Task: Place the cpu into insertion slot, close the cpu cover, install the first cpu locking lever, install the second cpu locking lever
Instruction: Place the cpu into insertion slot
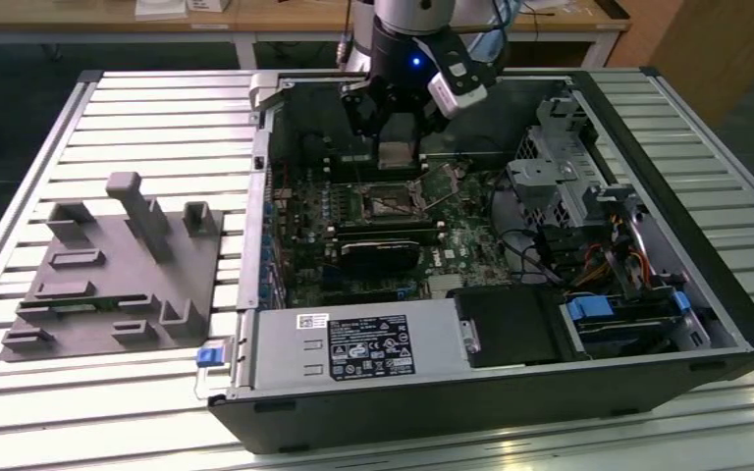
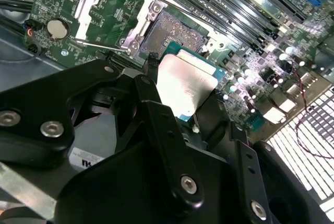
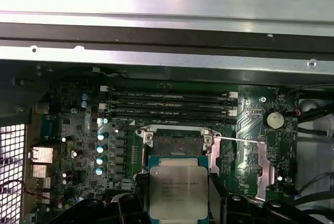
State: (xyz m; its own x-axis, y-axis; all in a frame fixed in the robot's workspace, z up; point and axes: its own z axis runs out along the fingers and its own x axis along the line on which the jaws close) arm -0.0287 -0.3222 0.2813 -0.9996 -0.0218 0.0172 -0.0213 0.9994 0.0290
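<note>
Silver-grey flat square cpu (image 3: 178,190) gripped by black end effector (image 3: 178,199), near dark-centred, metal-rimmed insertion slot (image 3: 177,141).

Grey fixture (image 1: 115,280) on slatted table (image 1: 154,118), beside open computer case (image 1: 482,397).
</note>
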